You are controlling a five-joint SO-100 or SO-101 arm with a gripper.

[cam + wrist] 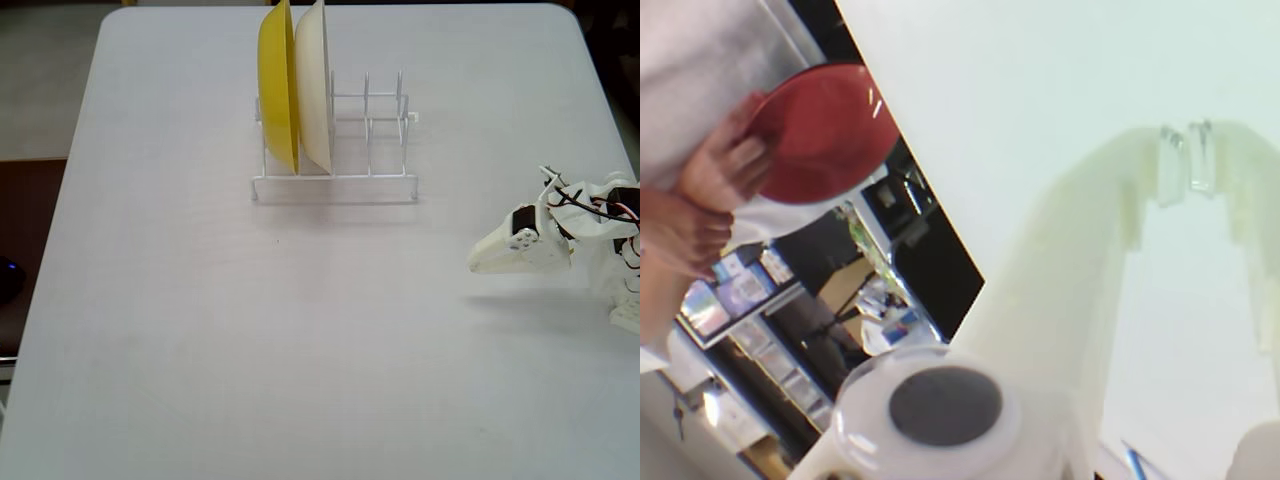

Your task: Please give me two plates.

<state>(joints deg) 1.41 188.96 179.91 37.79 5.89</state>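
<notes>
1. We are reading the gripper [1185,160] from the wrist view: its jaws are meeting at the clear tips, together and clamping nothing. This is suiting an arm with nothing to carry.
2. We are seeing only bare white table [1060,90] under the jaws, so nothing is lying within reach of a grasp.
3. In the fixed view, the gripper [478,262] is sitting folded low at the right edge, well apart from the rack [385,135]. We are judging this as a rest pose that is keeping the working area clear.
4. The rack is holding the yellow plate [277,85] and the cream plate [312,85] upright in its left slots; the other slots are standing empty.
5. The red plate [825,130] is off the table: a person's hand [725,160] is gripping its rim in the wrist view. We are taking it as handed over.
6. We are not finding the blue plate in either view.
</notes>
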